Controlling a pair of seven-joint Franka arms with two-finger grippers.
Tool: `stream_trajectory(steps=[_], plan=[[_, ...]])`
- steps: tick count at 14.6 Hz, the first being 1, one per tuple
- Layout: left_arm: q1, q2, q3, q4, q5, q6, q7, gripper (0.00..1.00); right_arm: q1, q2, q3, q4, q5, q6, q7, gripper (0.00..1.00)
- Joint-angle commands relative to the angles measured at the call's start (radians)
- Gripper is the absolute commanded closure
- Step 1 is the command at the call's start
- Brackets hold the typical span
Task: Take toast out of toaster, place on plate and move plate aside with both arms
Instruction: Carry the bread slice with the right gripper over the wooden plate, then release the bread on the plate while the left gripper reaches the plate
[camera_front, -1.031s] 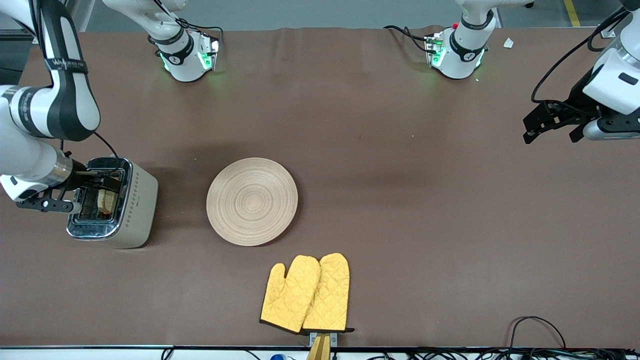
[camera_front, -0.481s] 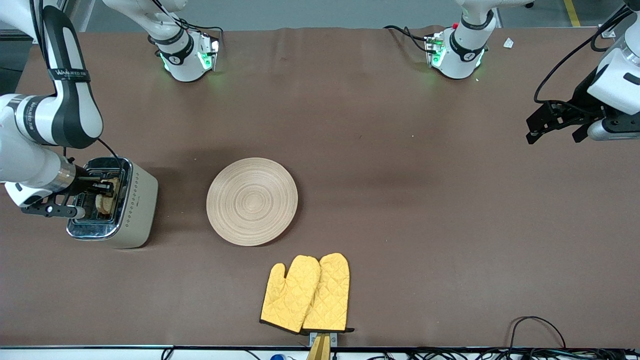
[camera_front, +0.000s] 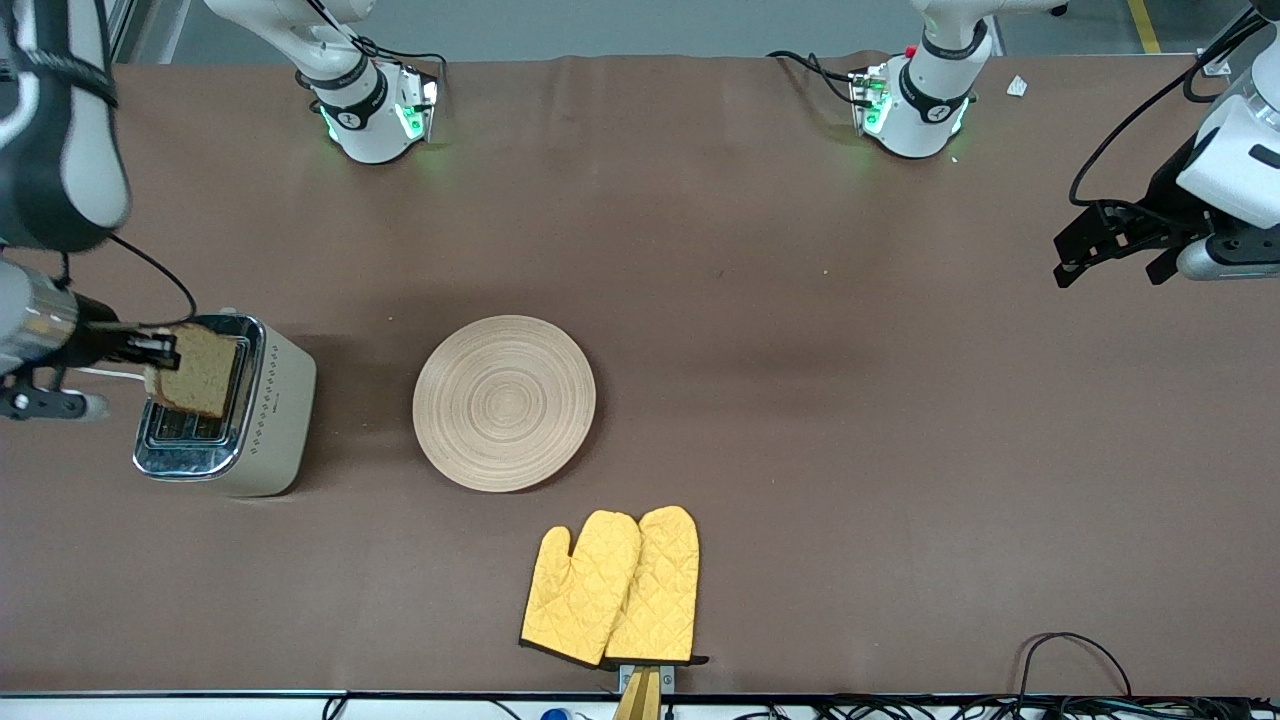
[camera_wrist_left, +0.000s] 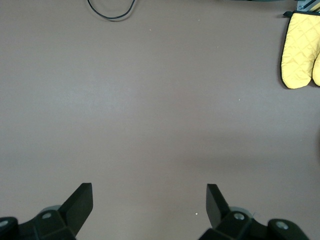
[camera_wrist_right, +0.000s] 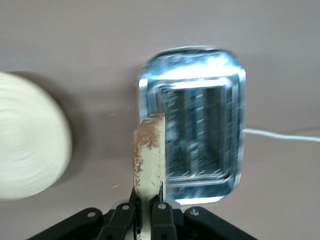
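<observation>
Here, the right claw is clamping the toast by one edge at the left edge of the front view, holding the slice in the air over the toaster. In the right wrist view, the right claw's fingers are pressing closed on both faces of the slice, which is standing on edge above the toaster's chrome top with its open slots. The toaster is sitting on the brown tabletop in the left middle of the front view. Beside it, toward the centre of the frame, the plate is lying flat and bare, apart from the toaster. Below the plate in the frame, nearer the front camera, a pair of yellow oven mitts is lying at the tabletop's edge.

At the upper right of the front view, the left claw is waiting over the tabletop at the left arm's end. Its fingers are spreading wide apart in the left wrist view, gripping nothing, with only tabletop under them and a mitt showing in that frame's upper right corner.
</observation>
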Motion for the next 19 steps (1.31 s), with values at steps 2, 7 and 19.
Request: stream_trajectory(steps=[2,7,19], plan=[[0.0,0.011,0.001,0.028,0.019,-0.022,0.011,0.0,0.001,-0.003,-0.001,-0.08,0.255,0.024,-0.019,1.0],[-0.003,0.013,0.001,0.025,0.019,-0.022,-0.001,0.0,0.179,-0.009,0.004,-0.397,0.431,0.416,-0.017,1.0],[0.007,0.068,0.001,0.017,0.01,-0.09,0.014,0.0,0.39,0.133,0.001,-0.548,0.583,0.911,-0.119,0.88]])
